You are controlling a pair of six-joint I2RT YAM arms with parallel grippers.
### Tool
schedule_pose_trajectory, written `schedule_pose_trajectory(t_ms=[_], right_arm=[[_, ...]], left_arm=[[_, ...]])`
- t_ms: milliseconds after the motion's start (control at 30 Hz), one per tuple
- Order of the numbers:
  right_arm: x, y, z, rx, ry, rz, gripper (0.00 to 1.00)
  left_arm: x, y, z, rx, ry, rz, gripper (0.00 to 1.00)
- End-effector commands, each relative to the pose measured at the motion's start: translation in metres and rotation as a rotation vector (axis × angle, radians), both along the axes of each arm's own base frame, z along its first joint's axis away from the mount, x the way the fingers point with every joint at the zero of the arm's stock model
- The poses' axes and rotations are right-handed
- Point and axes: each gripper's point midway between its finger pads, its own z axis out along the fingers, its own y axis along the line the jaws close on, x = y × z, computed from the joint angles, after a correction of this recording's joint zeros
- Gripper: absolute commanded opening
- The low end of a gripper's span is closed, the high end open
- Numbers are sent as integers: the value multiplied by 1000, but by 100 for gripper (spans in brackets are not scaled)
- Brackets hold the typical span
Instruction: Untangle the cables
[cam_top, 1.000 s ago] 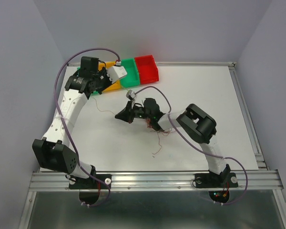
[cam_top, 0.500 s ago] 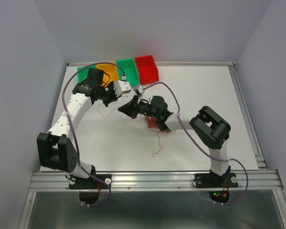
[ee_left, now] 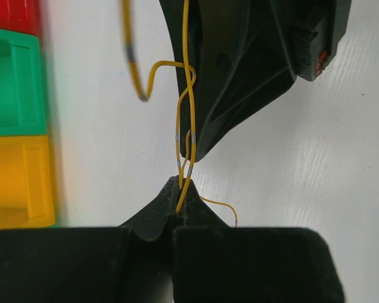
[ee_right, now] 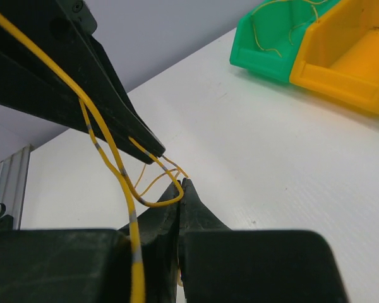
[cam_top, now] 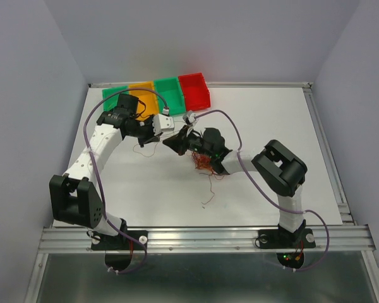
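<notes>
A thin yellow wire [ee_left: 184, 63] with grey bands is stretched between my two grippers. My left gripper [ee_left: 179, 192] is shut on one end of it; in the top view the left gripper [cam_top: 160, 137] sits left of centre. My right gripper [ee_right: 182, 186] is shut on a loop of the same yellow wire [ee_right: 155, 204], and in the top view the right gripper [cam_top: 171, 144] is tip to tip with the left one. A red and orange tangle of wires [cam_top: 205, 164] lies under the right forearm. A loose strand [cam_top: 208, 191] trails toward the front.
Coloured bins stand at the back: green [cam_top: 114, 98], yellow [cam_top: 146, 95], green [cam_top: 171, 93], red [cam_top: 196, 89]. The leftmost green bin [ee_right: 265, 44] holds a thin wire. A dark strand [cam_top: 139, 148] lies below the left gripper. Lilac arm cables arc above both arms.
My left gripper has moved from over the bins down and right to meet the right gripper. The right gripper has shifted slightly back and right. The two now hold the yellow wire together.
</notes>
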Motion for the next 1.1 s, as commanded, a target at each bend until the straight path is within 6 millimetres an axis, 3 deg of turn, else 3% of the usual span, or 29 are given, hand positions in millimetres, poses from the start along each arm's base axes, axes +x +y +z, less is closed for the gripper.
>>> schedule_pose_trajectory(t_ms=[0,400,1067], right_arm=[[8,-7,33,64,-62,-44,1],[8,-2,41,83,-69,-23,1],[3,5,34,81,-58,29,0]], left_arm=[[-17,-6,-2,-23,34,-60,0],[-17,-8,-17,-24,77,-63,0],[16,-10,-20,-25,29,57,8]])
